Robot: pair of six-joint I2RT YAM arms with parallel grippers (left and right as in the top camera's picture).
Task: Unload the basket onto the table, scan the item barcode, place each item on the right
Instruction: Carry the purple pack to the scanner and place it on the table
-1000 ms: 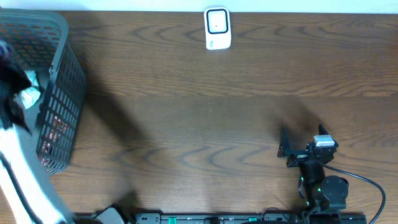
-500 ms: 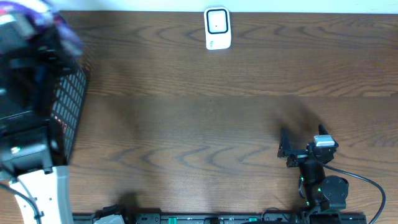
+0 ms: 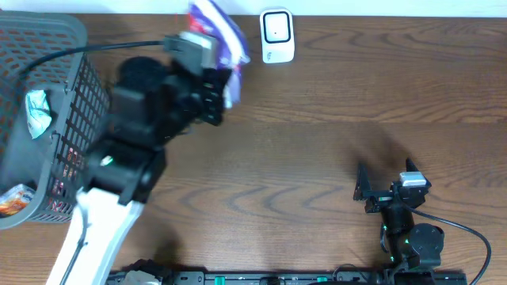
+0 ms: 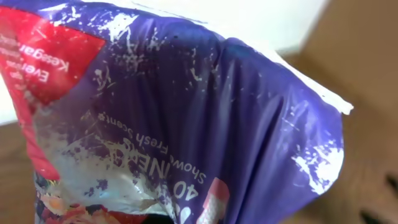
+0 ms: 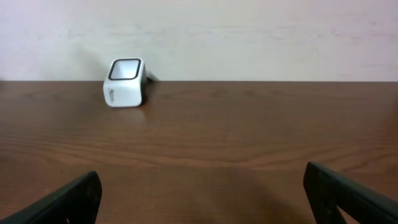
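Basket, dark mesh, stands at the left edge of the table with several packs inside. Left gripper sits near the far edge, jaws pinched on a purple packet. The packet is held just left of the white scanner, and its printed face fills the left wrist view. Right gripper rests at the near right, jaws spread wide, nothing between them.

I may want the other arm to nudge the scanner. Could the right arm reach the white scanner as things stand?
Probably yes. Only bare table lies between the open right gripper and the scanner; the purple packet hangs beside the scanner, not across that path. Range itself is unproven.
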